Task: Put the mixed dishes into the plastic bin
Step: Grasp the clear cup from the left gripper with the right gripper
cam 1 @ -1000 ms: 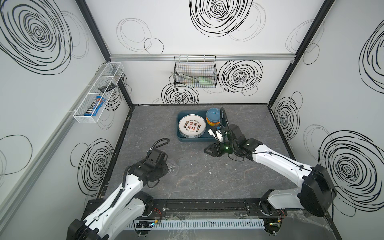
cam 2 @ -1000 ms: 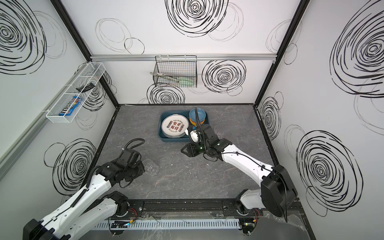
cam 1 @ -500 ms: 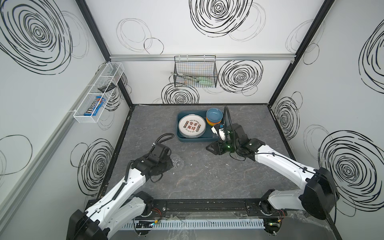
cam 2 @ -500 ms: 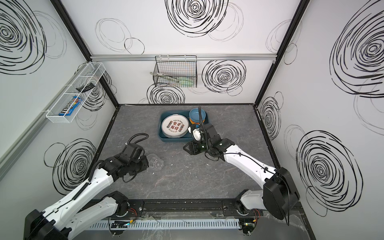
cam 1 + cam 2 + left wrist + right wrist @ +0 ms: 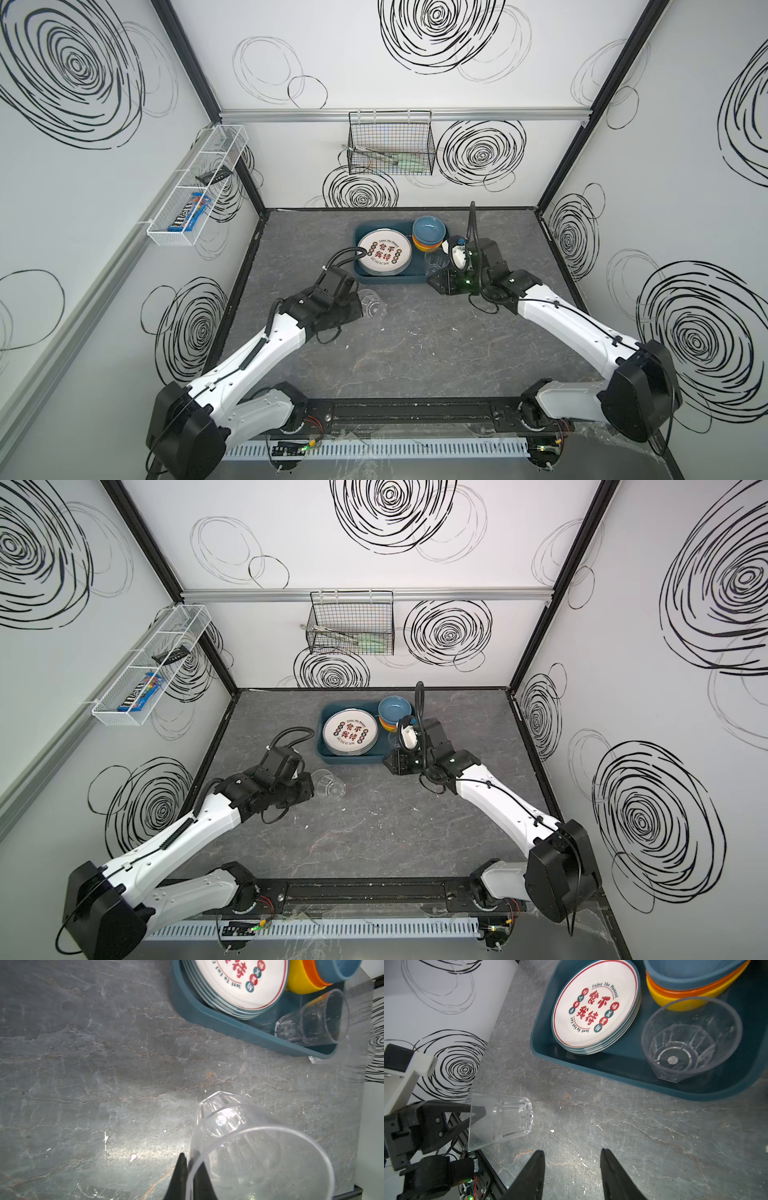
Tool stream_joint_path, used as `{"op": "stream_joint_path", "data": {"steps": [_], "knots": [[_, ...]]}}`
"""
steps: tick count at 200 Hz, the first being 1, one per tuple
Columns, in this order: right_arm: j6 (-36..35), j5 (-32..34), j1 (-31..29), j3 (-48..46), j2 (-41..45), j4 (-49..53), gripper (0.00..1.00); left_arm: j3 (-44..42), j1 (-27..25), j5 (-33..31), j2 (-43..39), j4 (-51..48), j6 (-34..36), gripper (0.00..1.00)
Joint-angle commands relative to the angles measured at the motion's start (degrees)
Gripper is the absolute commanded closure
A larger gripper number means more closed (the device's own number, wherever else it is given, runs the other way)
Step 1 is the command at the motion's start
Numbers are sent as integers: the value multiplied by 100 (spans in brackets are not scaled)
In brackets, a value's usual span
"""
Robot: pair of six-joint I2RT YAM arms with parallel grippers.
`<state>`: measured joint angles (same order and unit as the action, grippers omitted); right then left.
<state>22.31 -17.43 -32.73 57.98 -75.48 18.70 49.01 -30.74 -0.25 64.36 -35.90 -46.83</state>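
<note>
My left gripper (image 5: 189,1164) is shut on the rim of a clear tumbler (image 5: 249,1147), one finger inside the mouth and one outside. It holds this tumbler (image 5: 372,305) (image 5: 502,1118) on its side, base toward the plastic bin (image 5: 386,278) (image 5: 612,1076). The teal bin holds a stack of white plates (image 5: 384,252) (image 5: 595,1007), stacked blue, orange and yellow bowls (image 5: 429,230) (image 5: 691,980) and an upright second tumbler (image 5: 689,1041) (image 5: 313,1020). My right gripper (image 5: 572,1152) (image 5: 434,280) is open and empty over the table, just in front of the bin's front right corner.
A black wire basket (image 5: 390,149) hangs on the back wall. A white wire tray (image 5: 195,191) with a candy box is fixed to the left wall. Patterned walls close the grey table (image 5: 415,353) on three sides.
My left arm has carried the tumbler forward and rightward, closer to the bin's front left corner. The right gripper has shifted slightly toward the bin and stays open.
</note>
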Motion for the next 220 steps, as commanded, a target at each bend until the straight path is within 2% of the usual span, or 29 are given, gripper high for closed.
{"op": "stream_joint_path", "data": {"steps": [1,86,129,220], "knots": [[81,391,3,460,-214,368,52,387,-79,115,172,415,189,100],[125,261,-439,1626,-913,886,53,1220,-386,131,870,538,384,100],[170,-179,-629,1903,-1085,892,53,1442,-481,131,1095,566,424,100],[59,-97,-896,2235,-1472,1212,54,1776,-590,117,1351,552,452,100]]}}
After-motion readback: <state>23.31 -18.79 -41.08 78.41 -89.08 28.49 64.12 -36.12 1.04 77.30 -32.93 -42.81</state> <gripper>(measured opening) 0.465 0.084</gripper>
